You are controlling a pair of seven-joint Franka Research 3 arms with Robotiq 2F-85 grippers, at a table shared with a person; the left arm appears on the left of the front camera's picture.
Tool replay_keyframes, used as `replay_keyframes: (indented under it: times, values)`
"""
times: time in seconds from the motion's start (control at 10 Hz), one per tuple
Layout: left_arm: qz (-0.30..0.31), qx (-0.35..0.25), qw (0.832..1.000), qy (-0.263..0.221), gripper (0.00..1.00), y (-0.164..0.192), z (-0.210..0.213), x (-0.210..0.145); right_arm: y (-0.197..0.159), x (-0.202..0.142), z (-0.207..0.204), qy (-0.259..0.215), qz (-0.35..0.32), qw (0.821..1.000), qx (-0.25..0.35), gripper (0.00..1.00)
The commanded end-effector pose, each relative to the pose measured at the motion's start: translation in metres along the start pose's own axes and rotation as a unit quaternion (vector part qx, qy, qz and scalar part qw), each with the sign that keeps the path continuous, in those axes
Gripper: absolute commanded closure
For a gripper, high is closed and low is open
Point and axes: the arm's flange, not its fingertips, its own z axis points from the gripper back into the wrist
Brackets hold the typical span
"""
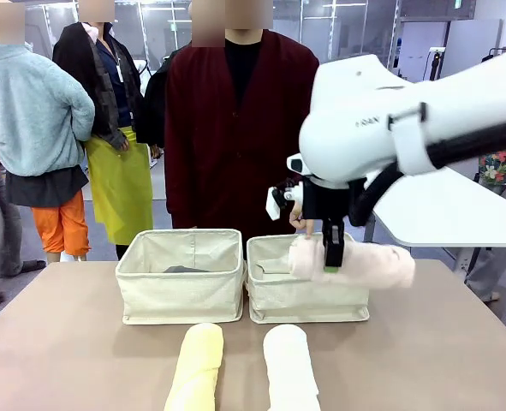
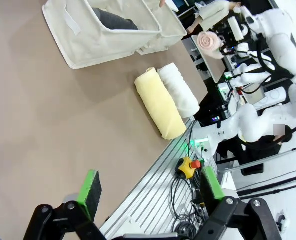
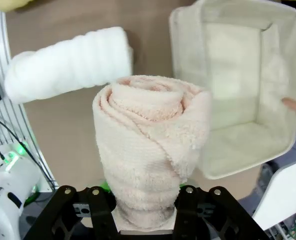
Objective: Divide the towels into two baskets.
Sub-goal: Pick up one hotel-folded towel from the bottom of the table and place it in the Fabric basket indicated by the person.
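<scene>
The right end effector (image 3: pixel 145 212) rises from the bottom edge, its black frame on both sides of a pink towel (image 3: pixel 148 140), which it clamps at the lower end. The towel is a thick roll, and its spiral end faces the camera. Beyond it, at upper left, a white towel (image 3: pixel 70 62) lies rolled on the brown desk (image 3: pixel 67 130). A corner of a yellow towel (image 3: pixel 7 4) shows at the top left edge. At upper right stands a cream basket (image 3: pixel 185 60) with soft upright sides and its pale floor showing. A person's fingertip (image 3: pixel 294 105) touches the basket's far side.
</scene>
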Motion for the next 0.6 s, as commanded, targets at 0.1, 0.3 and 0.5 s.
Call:
replay_keyframes:
  times: [0.1, 0.3, 0.5]
  values:
    - [-0.008, -0.007, 1.000, -0.009, 0.00, 0.000, 0.002, -0.001, -0.077, 0.044, -0.015, 0.046, 0.020, 0.999, -0.004, 0.62]
    - [-0.008, -0.007, 1.000, -0.009, 0.00, 0.000, 0.002, -0.001, -0.104, 0.059, -0.037, 0.054, 0.054, 0.997, -0.012, 0.62]
    - [-0.008, -0.007, 1.000, -0.009, 0.00, 0.000, 0.002, -0.001, -0.129, 0.073, -0.062, 0.043, 0.052, 0.998, -0.010, 0.62]
